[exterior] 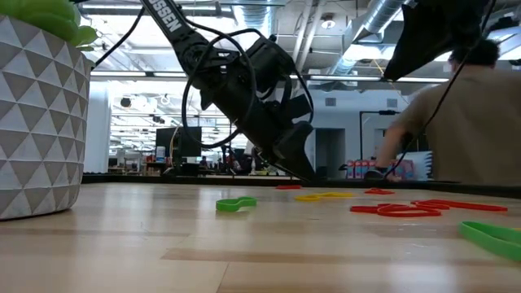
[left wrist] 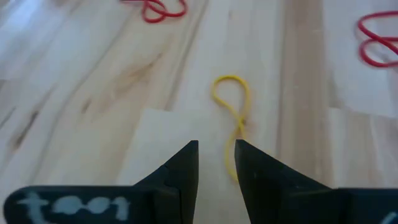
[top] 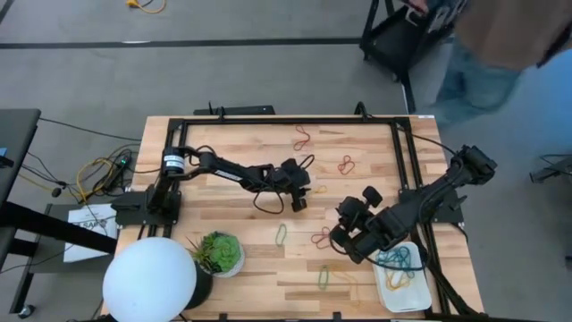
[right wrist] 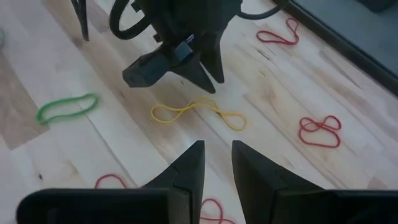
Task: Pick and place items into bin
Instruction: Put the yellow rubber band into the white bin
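Observation:
A twisted yellow band (left wrist: pixel 231 106) lies flat on the wooden table (top: pixel 232 152). My left gripper (left wrist: pixel 216 149) is open and low over the band's near end, which runs between the fingertips close to one finger. From the right wrist view, its fingers (right wrist: pixel 208 71) stand just above the band (right wrist: pixel 198 112). My right gripper (right wrist: pixel 217 149) is open and holds nothing, above the table near a red band (top: pixel 320 237). More bands lie loose: green (right wrist: pixel 67 107), red (right wrist: pixel 320 130), red (top: pixel 302 139). The white bin (top: pixel 390 300) at the near right holds teal and yellow bands.
A potted plant (top: pixel 219 253) and a large white ball lamp (top: pixel 149 277) stand at the table's near left. A black frame rail (top: pixel 286 119) runs along the far edge. A person (top: pixel 500 45) stands beyond the far right corner.

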Available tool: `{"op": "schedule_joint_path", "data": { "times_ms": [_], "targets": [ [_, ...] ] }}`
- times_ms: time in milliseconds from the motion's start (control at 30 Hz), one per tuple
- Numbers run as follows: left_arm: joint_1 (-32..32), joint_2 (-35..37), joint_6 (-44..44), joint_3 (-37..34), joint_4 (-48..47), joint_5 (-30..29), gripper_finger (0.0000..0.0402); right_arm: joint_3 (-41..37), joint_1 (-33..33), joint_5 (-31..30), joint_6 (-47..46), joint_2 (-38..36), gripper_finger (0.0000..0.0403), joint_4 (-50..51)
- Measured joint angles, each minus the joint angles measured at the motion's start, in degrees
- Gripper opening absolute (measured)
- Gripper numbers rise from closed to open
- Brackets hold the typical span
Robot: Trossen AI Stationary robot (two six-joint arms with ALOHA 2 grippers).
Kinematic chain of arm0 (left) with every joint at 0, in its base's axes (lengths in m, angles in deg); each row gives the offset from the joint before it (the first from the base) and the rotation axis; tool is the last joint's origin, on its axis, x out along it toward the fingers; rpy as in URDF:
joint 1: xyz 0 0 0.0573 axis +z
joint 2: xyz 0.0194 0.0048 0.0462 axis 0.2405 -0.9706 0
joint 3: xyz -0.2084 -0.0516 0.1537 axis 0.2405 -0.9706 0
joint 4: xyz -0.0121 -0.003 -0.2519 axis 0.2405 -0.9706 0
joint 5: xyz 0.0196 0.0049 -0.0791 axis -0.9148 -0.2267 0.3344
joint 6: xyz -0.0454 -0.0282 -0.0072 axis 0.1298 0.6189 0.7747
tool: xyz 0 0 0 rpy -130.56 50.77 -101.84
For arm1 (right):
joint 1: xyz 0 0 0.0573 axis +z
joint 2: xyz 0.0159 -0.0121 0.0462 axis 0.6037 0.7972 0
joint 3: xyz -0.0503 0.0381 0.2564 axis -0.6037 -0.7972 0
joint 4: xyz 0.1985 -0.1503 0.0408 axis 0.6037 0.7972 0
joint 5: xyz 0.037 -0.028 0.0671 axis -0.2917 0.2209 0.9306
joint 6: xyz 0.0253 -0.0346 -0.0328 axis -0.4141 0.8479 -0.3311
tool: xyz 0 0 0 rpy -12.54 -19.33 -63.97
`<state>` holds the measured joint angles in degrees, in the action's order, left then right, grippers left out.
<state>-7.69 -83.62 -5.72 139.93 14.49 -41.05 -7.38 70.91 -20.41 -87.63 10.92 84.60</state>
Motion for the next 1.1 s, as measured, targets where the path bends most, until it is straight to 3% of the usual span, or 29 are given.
{"op": "schedule_joint_path", "data": {
  "times_ms": [467, 833, 1100],
  "targets": [
    [-2.52, 0.0, -0.68, -0.02, 2.33, -5.09, 0.0096, -0.04, 1.34, 0.28, 0.0, 9.46, 0.0075, -3.12],
    [-2.85, -7.17, -0.72, 3.73, 5.19, -5.08, 0.0096, 0.0, 1.57, 1.25, -0.02, 9.71, 0.0075, -0.91],
    [-2.93, -7.34, -3.09, 4.59, 1.33, -6.6, 0.0075, 0.0, 2.17, 2.0, -0.42, 9.71, 0.0075, -0.85]
  ]
}}
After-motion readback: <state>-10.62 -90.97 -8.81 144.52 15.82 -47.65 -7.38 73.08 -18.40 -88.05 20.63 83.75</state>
